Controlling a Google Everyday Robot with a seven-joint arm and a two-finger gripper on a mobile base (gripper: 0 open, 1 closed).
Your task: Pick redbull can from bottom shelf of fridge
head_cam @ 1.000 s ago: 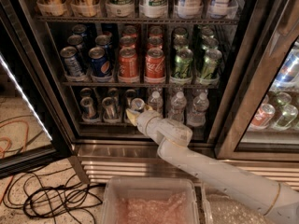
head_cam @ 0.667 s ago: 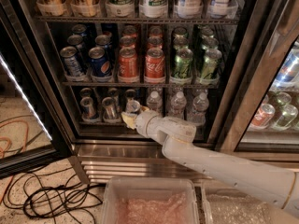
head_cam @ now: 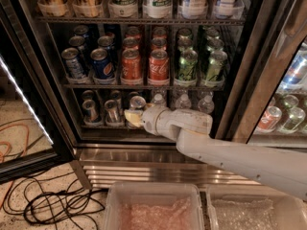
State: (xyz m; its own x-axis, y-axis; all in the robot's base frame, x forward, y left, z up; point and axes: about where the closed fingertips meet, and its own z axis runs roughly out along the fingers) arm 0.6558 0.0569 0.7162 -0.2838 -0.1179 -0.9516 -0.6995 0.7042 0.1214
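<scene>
Redbull can (head_cam: 137, 102) is at the bottom shelf (head_cam: 98, 127), third slim can from the left in the front row. Its silver top shows just above the gripper (head_cam: 132, 118). The gripper is inside the shelf opening, right against the lower body of that can and hiding it. Cannot tell how wide the jaws stand or whether they have hold of it.

Two more slim cans (head_cam: 90, 110) sit just left. Small water bottles (head_cam: 182, 100) sit just right, behind the wrist. The white arm (head_cam: 230, 152) runs in from lower right, across the fridge (head_cam: 144, 169) base grille.

The rack above holds Pepsi cans (head_cam: 102, 63), red Coke cans (head_cam: 158, 64) and green cans (head_cam: 188, 65). The neighbouring cooler (head_cam: 288, 111) is at right. Clear bins (head_cam: 153, 210) are at the bottom edge, with black cables (head_cam: 53, 205) on the floor to the left.
</scene>
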